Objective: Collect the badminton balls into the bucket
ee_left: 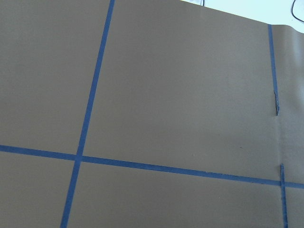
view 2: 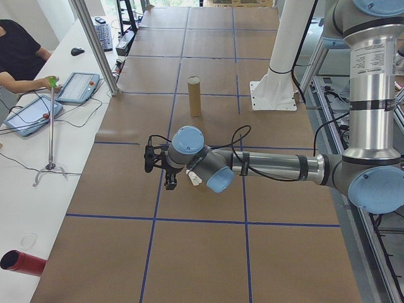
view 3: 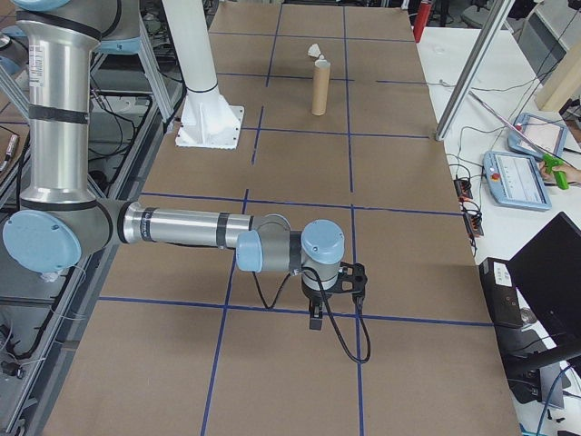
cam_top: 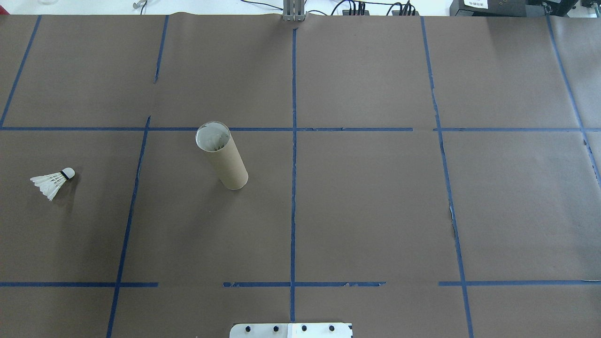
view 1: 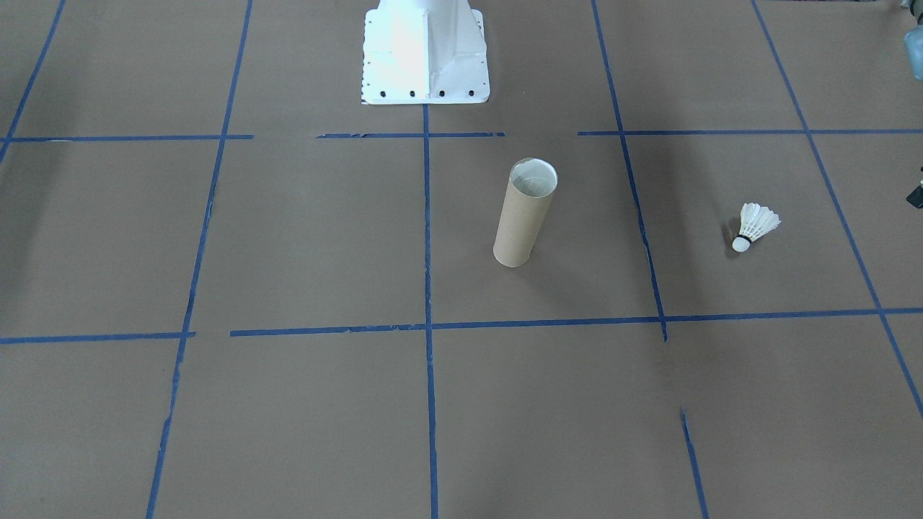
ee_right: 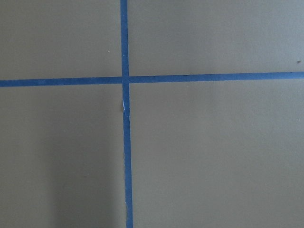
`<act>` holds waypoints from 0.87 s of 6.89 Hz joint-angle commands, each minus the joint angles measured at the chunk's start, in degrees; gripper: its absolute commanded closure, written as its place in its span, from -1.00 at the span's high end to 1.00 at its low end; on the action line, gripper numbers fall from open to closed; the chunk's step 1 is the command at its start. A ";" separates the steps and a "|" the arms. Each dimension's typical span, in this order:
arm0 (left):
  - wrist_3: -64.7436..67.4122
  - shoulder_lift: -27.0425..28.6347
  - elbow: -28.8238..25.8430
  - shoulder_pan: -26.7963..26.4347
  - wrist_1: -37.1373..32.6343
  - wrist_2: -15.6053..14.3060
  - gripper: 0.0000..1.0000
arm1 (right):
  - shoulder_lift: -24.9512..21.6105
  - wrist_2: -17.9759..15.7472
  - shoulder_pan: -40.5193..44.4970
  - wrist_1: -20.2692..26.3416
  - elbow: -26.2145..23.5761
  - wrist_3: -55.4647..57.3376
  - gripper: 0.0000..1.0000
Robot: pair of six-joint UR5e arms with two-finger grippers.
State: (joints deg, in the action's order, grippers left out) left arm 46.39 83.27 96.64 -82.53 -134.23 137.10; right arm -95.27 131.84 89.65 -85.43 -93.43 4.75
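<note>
Grey left arm [view 2: 271, 167] outstretched, gripper [view 2: 170, 183] downward

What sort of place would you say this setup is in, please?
Most likely a robotics lab: a table covered in brown paper and gridded with blue tape, two robot arms over it, and a side bench with a control tablet and cables.

I'm looking at a robotics lab: a table [cam_top: 375, 211] papered brown and gridded with blue tape [cam_top: 293, 188], a white robot base [view 1: 424, 50] bolted on, and a side bench [view 2: 38, 158] where a person [view 2: 19, 53] works beside a teach pendant [view 2: 79, 87] and cables.
</note>
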 commanded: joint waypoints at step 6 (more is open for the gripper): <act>34.80 -4.52 -3.91 16.25 -24.31 -10.28 1.00 | 0.00 0.00 0.00 0.00 0.00 0.00 1.00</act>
State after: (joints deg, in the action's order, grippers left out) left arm 78.95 78.87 93.30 -67.48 -157.26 126.94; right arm -95.27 131.83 89.65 -85.43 -93.43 4.75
